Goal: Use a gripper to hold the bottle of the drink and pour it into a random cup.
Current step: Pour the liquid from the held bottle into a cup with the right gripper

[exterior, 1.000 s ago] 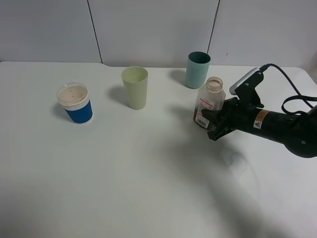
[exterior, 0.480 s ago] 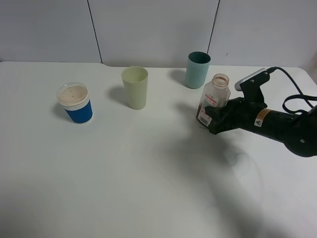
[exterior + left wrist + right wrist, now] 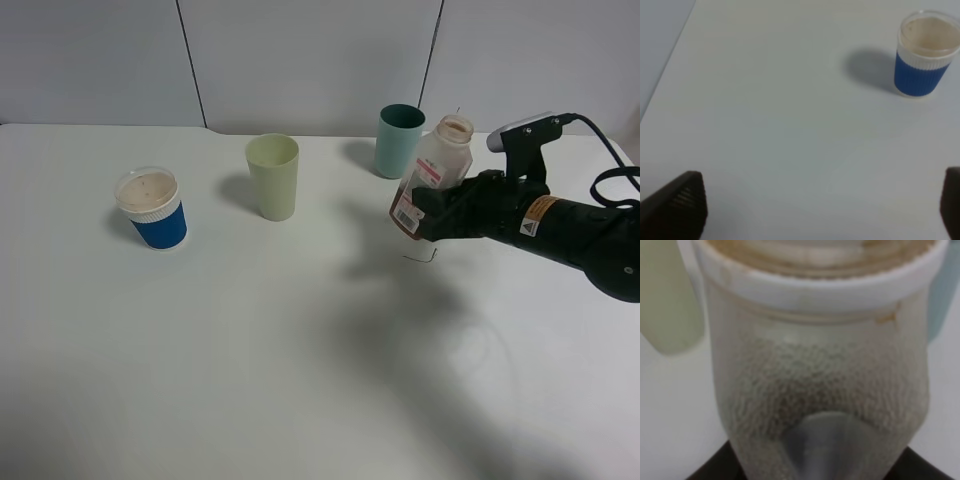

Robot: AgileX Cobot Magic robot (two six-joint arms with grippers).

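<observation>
Exterior high view, right end effector (image 3: 432,212) clamped on bottle (image 3: 433,165) low down, bottle tilted above table (image 3: 250,330), beside teal cup (image 3: 399,140), left end effector (image 3: 817,205) spread wide.

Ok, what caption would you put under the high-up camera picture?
The right claw holds the tilted bottle above the white table, near the teal cup.

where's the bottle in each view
Exterior high: bottle right of centre, tilted, in the right gripper, beside the teal cup.
Left wrist: not in it.
Right wrist: bottle fills the picture, close up.
Shared landmark: green cup, blurred behind the bottle in right wrist.
</observation>
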